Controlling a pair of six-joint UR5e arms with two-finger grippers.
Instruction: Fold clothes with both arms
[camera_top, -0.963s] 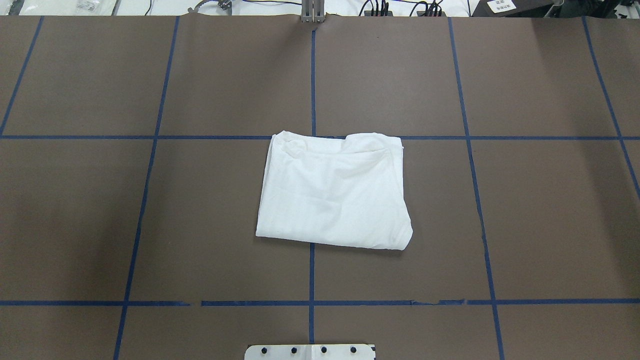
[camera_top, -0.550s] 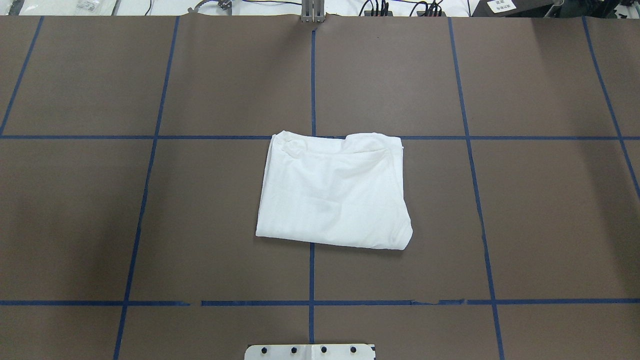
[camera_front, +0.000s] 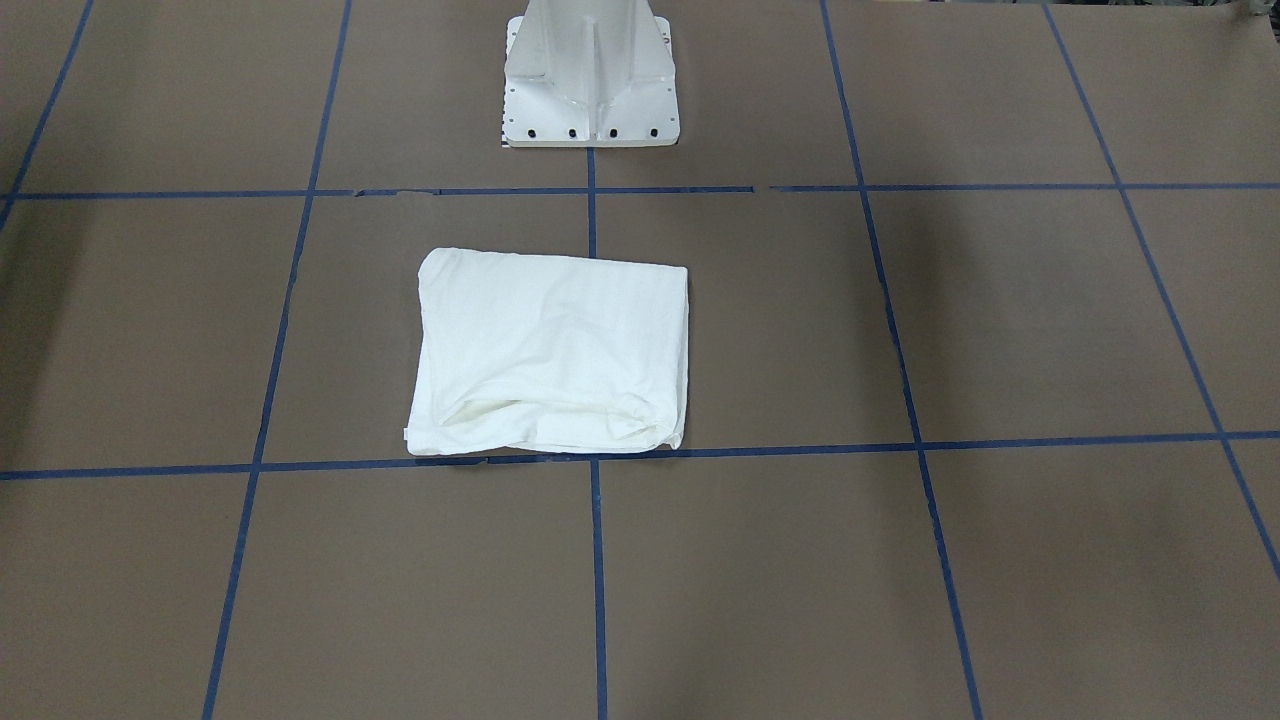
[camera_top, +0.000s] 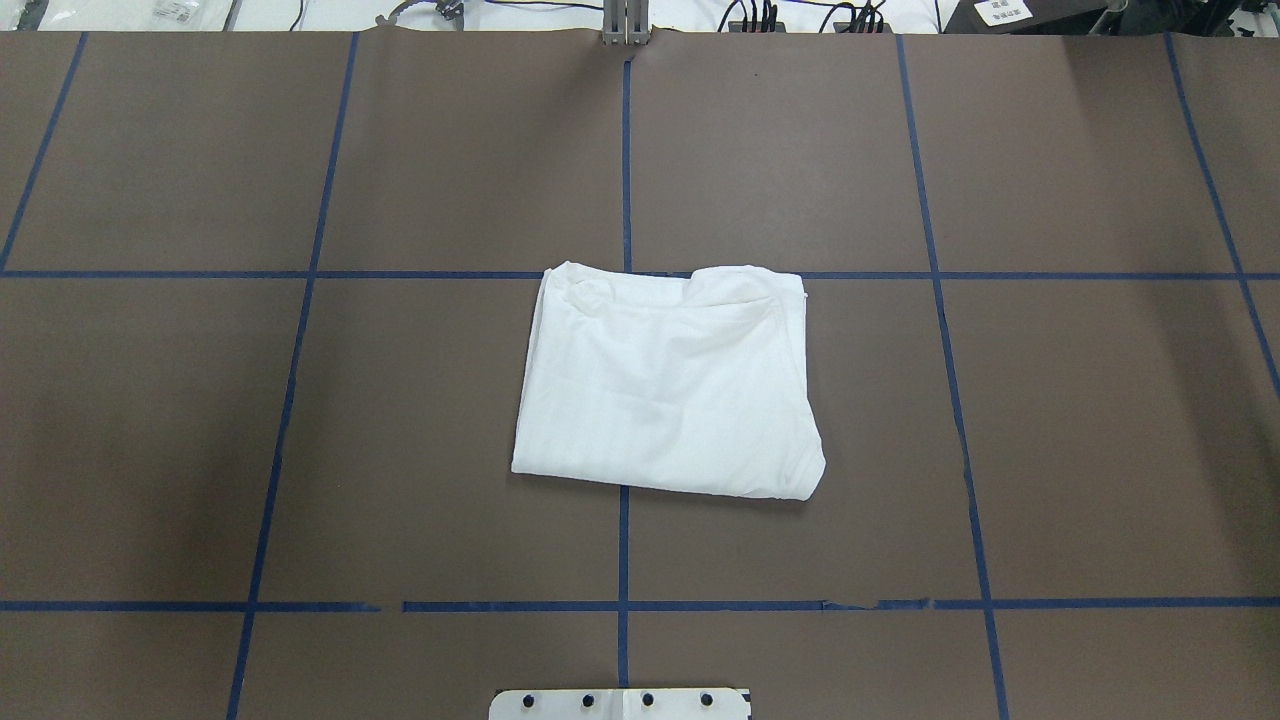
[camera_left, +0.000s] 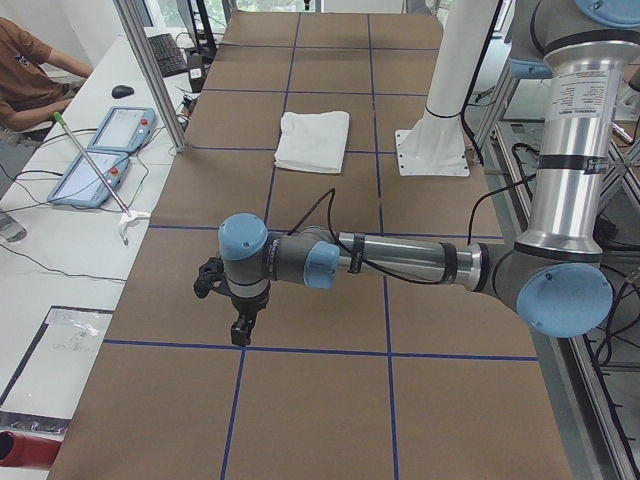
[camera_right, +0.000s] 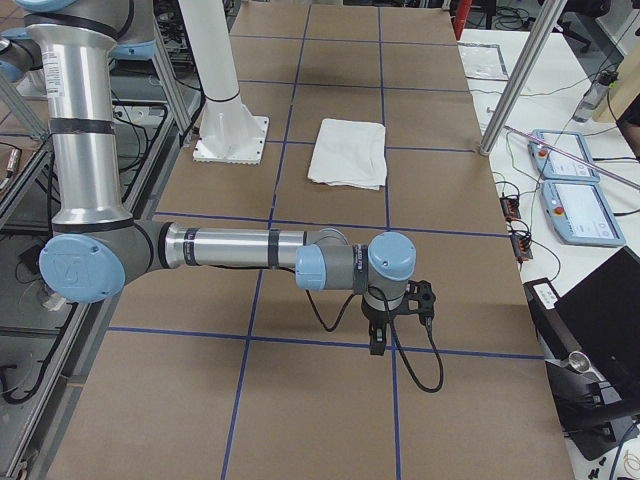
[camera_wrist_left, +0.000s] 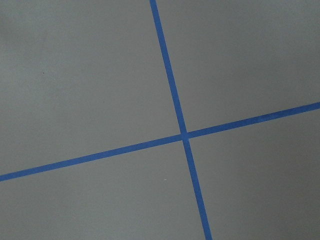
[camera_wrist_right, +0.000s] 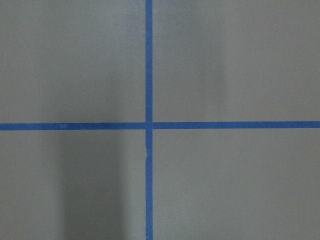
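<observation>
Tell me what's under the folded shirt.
The shirt lies flat on the brown table; a blue tape line runs under it. Its inner layers and anything else beneath are hidden.

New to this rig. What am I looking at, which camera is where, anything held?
The robot's left arm and right arm reach over a brown table gridded with blue tape; the white pedestal is its base. Two cameras look down from behind and in front of the robot, two watch from the table ends, and one rides each wrist. A folded white shirt lies mid-table, untouched. The left claw and right claw hang over the table away from it, holding nothing visible; open or shut, I cannot tell.
</observation>
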